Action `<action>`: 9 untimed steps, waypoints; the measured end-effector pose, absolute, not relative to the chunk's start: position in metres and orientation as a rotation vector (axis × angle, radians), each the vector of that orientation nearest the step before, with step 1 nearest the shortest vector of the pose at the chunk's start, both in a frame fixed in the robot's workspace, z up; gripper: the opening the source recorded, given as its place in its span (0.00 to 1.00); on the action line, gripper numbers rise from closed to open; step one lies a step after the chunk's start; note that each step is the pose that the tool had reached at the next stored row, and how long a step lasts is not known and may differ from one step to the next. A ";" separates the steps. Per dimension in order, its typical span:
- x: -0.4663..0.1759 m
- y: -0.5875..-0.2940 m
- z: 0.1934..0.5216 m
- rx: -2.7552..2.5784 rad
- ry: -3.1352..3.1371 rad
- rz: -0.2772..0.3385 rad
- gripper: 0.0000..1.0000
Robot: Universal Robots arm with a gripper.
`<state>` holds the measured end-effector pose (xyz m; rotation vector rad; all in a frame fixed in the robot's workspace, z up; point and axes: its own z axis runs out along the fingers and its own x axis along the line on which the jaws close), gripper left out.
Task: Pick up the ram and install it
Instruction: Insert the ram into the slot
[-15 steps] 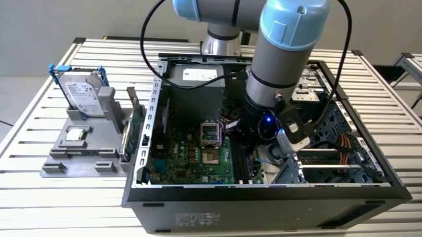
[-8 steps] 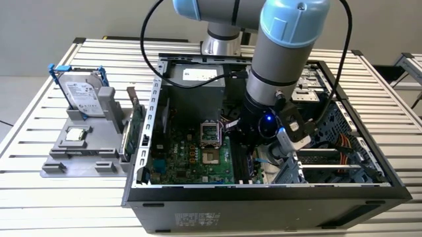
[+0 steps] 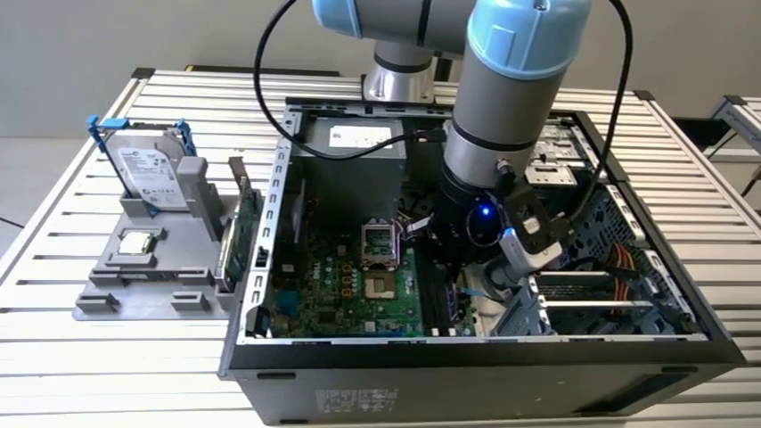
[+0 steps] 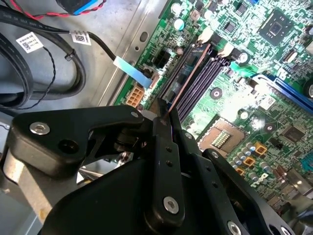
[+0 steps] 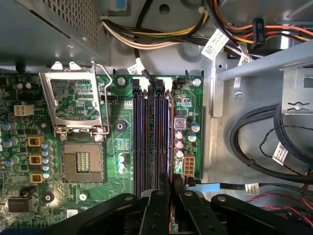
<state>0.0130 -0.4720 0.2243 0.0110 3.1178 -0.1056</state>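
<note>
The ram [image 4: 188,76] is a thin dark stick seen edge-on, standing along the outermost of the purple-black memory slots [image 5: 146,142] on the green motherboard [image 5: 122,127]. In the first wrist view the ram [image 5: 169,142] lies in line with that slot, next to a row of capacitors. My black gripper [image 4: 163,113] is shut on the middle of the ram, with its fingers [image 5: 178,188] pressed to both faces. In the exterior view the gripper [image 3: 452,267] is low inside the open computer case [image 3: 476,357], and the arm's wrist hides part of the stick.
A silver hard drive [image 3: 152,174] with blue clips and a green card [image 3: 244,236] stand in a grey holder outside the case, on the exterior view's left. Inside the case are the CPU socket [image 5: 80,161], the power supply [image 3: 351,138], black cable bundles [image 5: 274,142] and a drive cage [image 3: 594,294].
</note>
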 end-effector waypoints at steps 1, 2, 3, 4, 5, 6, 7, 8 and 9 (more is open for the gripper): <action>0.013 -0.472 0.224 0.011 3.118 -0.109 0.00; 0.013 -0.471 0.224 0.011 3.118 -0.110 0.00; 0.013 -0.471 0.224 0.011 3.118 -0.110 0.00; 0.013 -0.470 0.224 0.011 3.118 -0.111 0.00; 0.013 -0.470 0.224 0.011 3.118 -0.110 0.00; 0.012 -0.469 0.224 0.011 3.118 -0.110 0.00; 0.012 -0.469 0.224 0.011 3.118 -0.110 0.00; 0.011 -0.469 0.224 0.011 3.118 -0.110 0.00; 0.011 -0.469 0.224 0.011 3.118 -0.110 0.00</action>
